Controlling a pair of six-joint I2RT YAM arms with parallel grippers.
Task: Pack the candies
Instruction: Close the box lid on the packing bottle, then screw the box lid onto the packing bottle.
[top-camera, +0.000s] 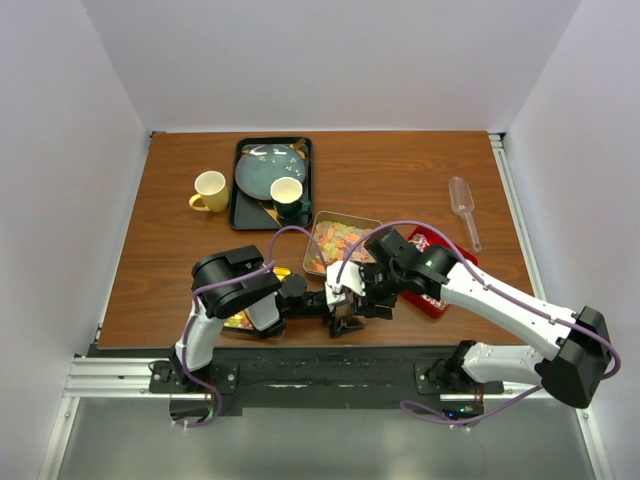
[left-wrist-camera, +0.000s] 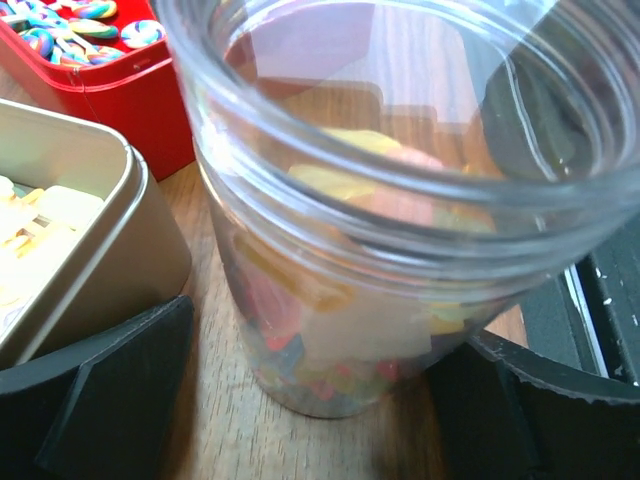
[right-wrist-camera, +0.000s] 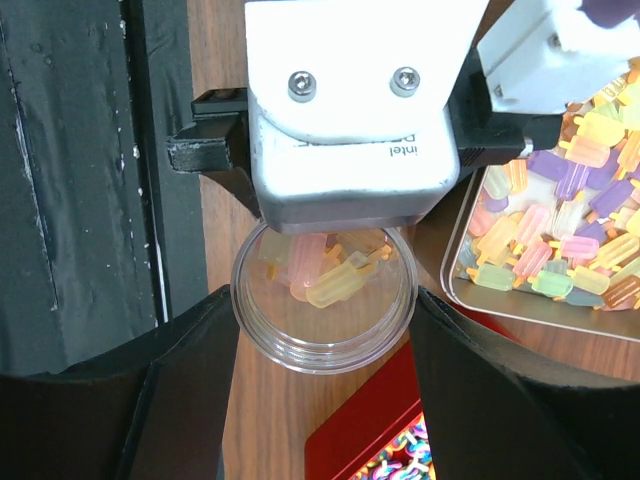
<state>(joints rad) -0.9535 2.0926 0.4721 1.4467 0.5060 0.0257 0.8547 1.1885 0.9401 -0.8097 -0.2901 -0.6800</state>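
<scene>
- Candies (right-wrist-camera: 322, 272): pastel popsicle shapes in pink, yellow and orange, lying in a clear jar (right-wrist-camera: 300, 350) on the surface (right-wrist-camera: 215, 40). More filled the tin (right-wrist-camera: 455, 262) beside it.
- Right pincer (right-wrist-camera: 322, 310) clamped the jar's sides.
- Left pincer (left-wrist-camera: 315, 350) gaped wide around the jar, one finger clear of the glass.
- From the top camera, both arms hid the jar.
</scene>
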